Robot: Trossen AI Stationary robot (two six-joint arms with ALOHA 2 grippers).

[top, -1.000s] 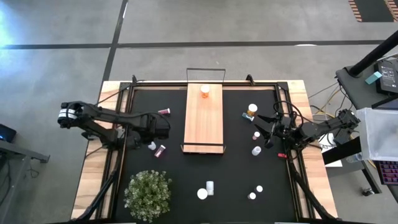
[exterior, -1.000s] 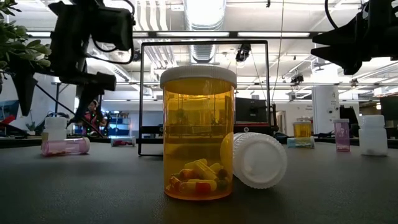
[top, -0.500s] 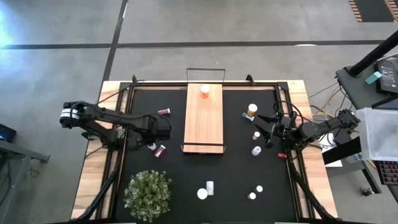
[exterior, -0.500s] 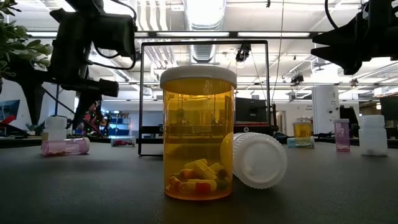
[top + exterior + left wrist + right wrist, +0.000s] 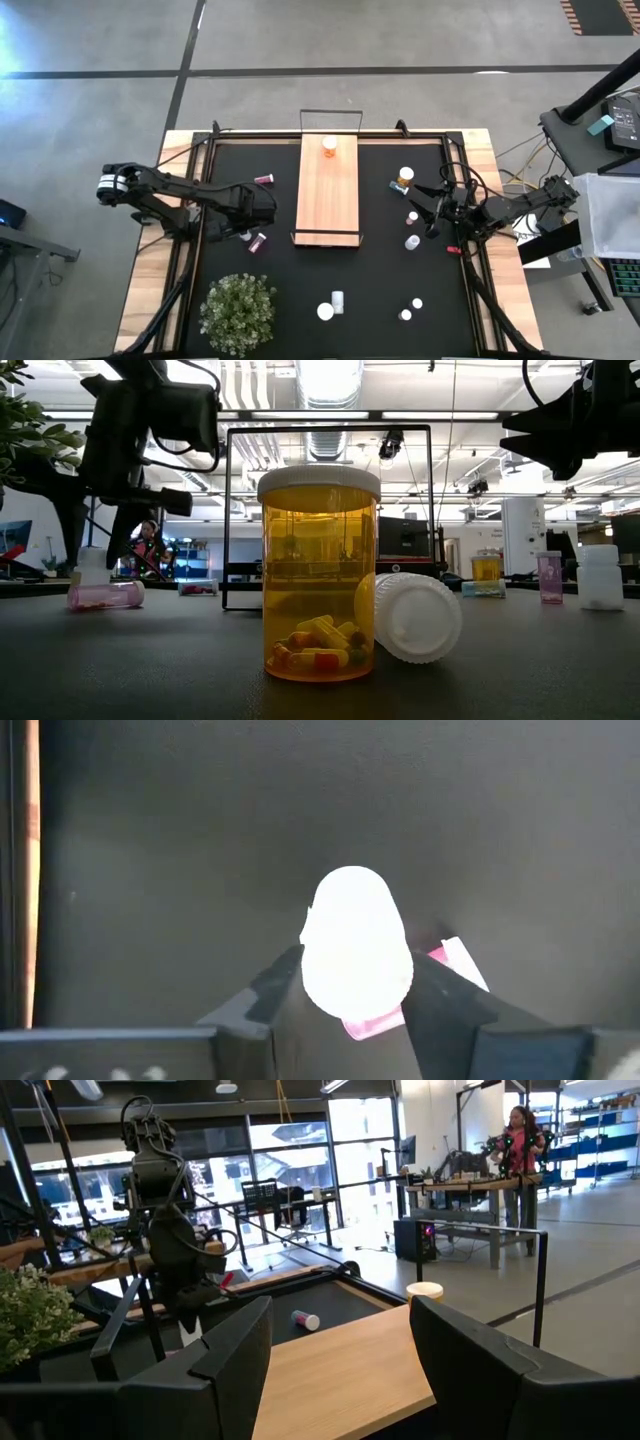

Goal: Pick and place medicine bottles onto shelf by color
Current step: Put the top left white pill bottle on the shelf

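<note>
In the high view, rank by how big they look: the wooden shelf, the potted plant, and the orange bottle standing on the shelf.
1. Shelf, the largest.
2. Plant, clearly smaller than the shelf.
3. Orange bottle, by far the smallest.
The camera looks straight down on all three, so nearness hardly skews this order.

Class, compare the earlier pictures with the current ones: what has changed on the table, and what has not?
The left gripper has closed around a white bottle on the black mat. The right gripper, the shelf and the other bottles stayed put.
</note>
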